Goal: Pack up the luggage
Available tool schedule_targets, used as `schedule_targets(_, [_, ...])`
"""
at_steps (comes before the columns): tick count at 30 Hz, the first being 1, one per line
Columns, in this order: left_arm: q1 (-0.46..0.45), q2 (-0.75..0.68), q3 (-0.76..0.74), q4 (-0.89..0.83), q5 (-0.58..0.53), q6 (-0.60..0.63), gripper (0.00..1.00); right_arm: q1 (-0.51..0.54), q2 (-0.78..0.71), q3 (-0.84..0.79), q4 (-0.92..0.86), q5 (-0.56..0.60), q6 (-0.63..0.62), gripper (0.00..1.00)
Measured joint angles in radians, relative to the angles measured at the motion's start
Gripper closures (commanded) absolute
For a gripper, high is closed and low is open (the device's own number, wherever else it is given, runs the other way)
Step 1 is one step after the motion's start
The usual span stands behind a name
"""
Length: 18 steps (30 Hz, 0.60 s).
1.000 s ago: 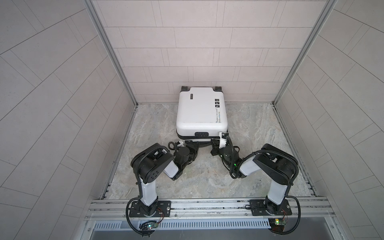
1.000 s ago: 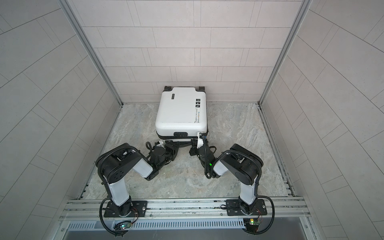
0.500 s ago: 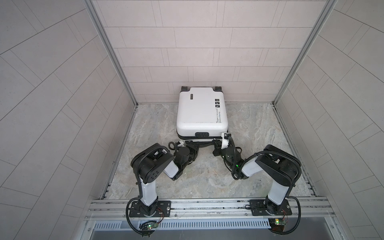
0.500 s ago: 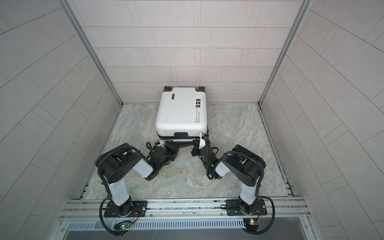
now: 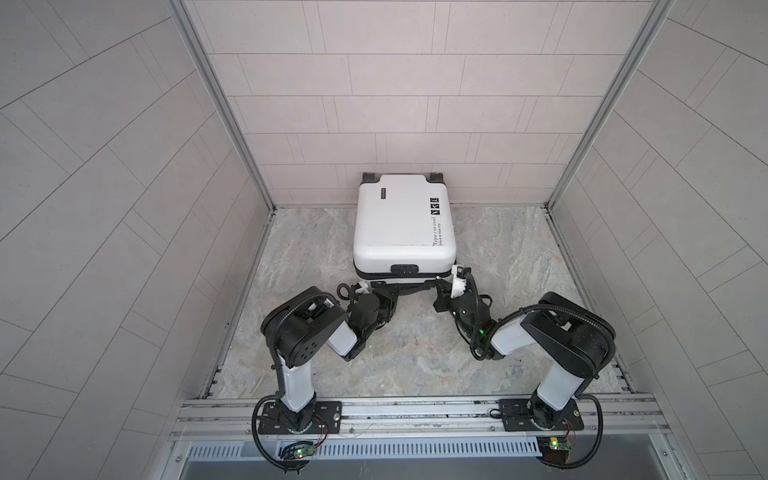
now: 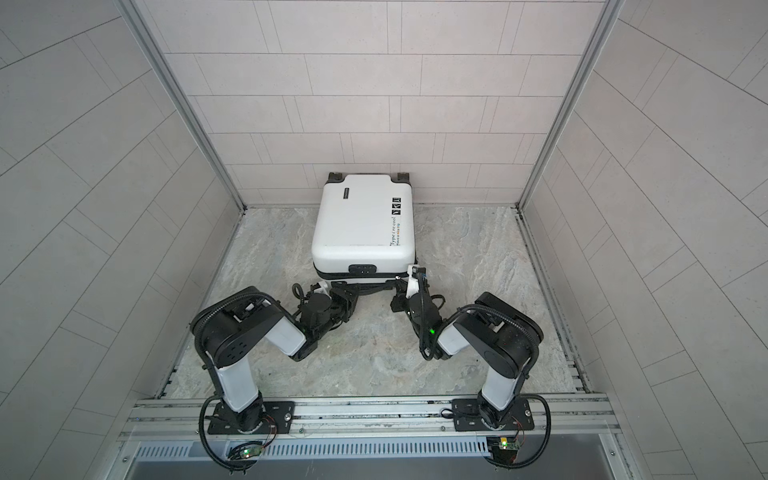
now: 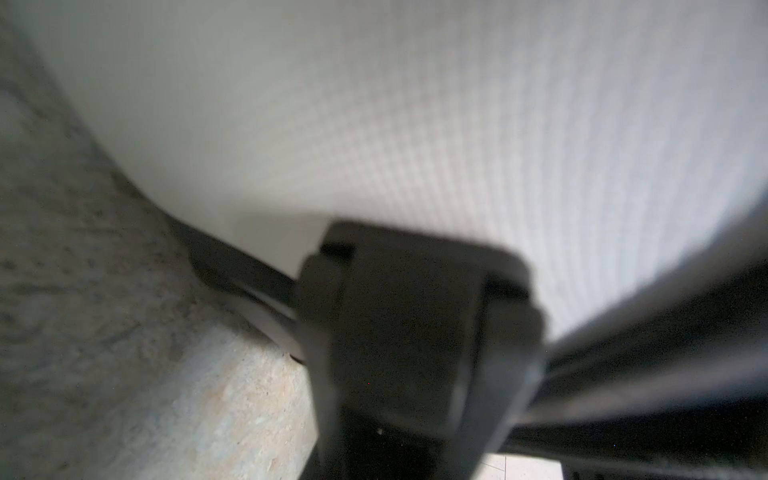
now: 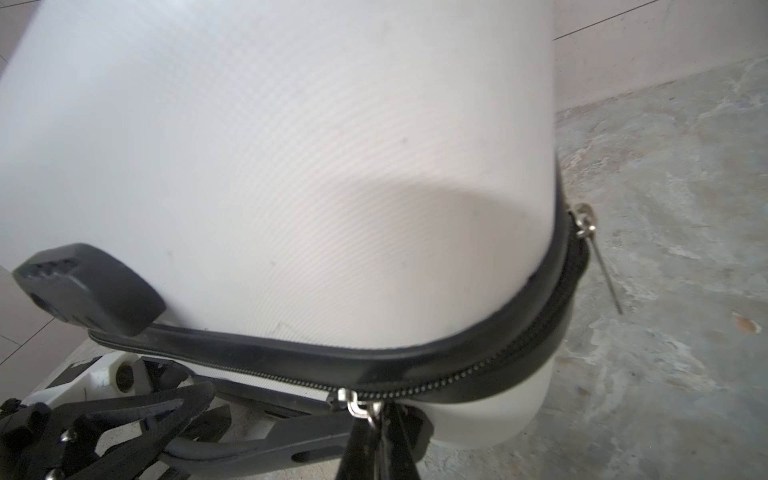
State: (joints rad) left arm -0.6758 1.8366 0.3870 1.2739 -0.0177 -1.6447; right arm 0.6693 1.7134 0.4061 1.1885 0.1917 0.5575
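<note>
Both my arms are folded at the elbow and stretch toward 12 o'clock, with the wrists down near the floor [image 5: 311, 257]. They reach the near end of the luggage [image 5: 399, 224].

The left claw [image 5: 390, 293] lies low, tucked just under the near edge at about 7 o'clock from the lid's middle. My left wrist view is blurry. It shows white shell, some floor and dark shapes, so I cannot tell if that claw is open or closed.

The right claw [image 5: 439, 284] is at the near corner, at about 5 o'clock. In the right wrist view the right claw [image 8: 384, 434] is pinched tight on a little metal zip pull [image 8: 360, 405].

The luggage is white and lies flat with its lid on top. It sits at 12 o'clock on the floor, in both top views [image 6: 361, 224]. Its black wheels [image 5: 369, 178] are right by the back wall [image 5: 395, 104]. A black lock [image 5: 405, 269] faces 6 o'clock. Black words [image 5: 434, 235] and three small stickers [image 5: 434, 206] run along the 3 o'clock side.

A black zip band goes round the middle. A second pull [image 8: 586, 222] hangs farther round the corner. The zip teeth are apart between the two pulls.
</note>
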Motion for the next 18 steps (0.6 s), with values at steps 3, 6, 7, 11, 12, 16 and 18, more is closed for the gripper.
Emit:
schedule_targets(3, [-0.003, -0.010, -0.008, -0.003, 0.005, 0.000, 1.00, -0.009, -0.026, -0.012, -0.023, -0.016, -0.003, 1.00])
schedule_targets(6, [-0.005, -0.015, -0.016, -0.003, 0.004, 0.000, 1.00, -0.019, -0.050, -0.024, -0.044, -0.031, -0.007, 1.00])
schedule_targets(7, [-0.005, -0.015, -0.016, -0.003, 0.004, 0.000, 1.00, -0.024, -0.057, -0.029, -0.048, -0.032, -0.008, 1.00])
schedule_targets(11, [-0.005, -0.016, -0.017, -0.003, 0.005, 0.000, 1.00, -0.056, -0.089, -0.046, -0.069, -0.044, -0.012, 1.00])
schedule_targets(12, [-0.005, -0.016, -0.018, -0.003, 0.005, 0.000, 1.00, -0.063, -0.095, -0.047, -0.075, -0.048, -0.015, 1.00])
schedule_targets(16, [-0.005, -0.025, -0.027, -0.004, 0.007, -0.001, 1.00, -0.093, -0.117, -0.057, -0.093, -0.074, -0.022, 1.00])
schedule_targets(18, [-0.005, -0.027, -0.030, -0.004, 0.008, -0.002, 1.00, -0.104, -0.122, -0.059, -0.098, -0.092, -0.025, 1.00])
